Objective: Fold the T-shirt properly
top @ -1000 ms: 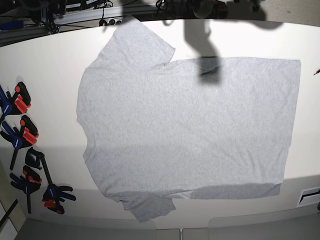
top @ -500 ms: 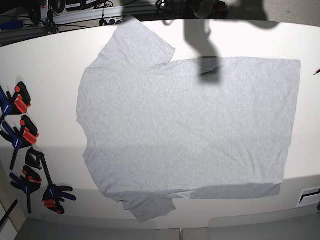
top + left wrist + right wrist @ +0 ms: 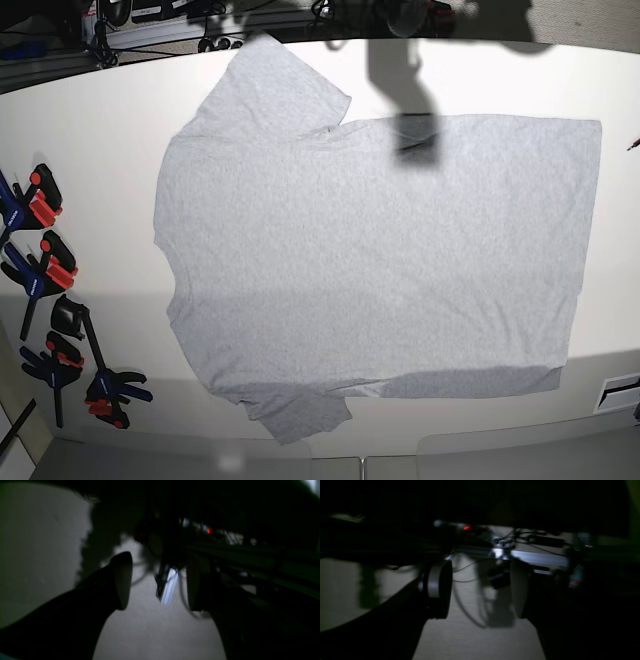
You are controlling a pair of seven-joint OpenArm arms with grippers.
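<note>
Left pincer (image 3: 157,582) stands spread, nothing between its pads; right pincer (image 3: 480,592) is spread and empty too. Neither shows in the base view. The T-shirt (image 3: 370,250) lies flat, plain side up, mid-tabletop (image 3: 90,130), sleeves at 11 and 7 o'clock, unmoved since a second ago, so folding has probably not begun. Clamps (image 3: 50,290) sit at 9 o'clock. Both wrist views are dark and blurred.
</note>
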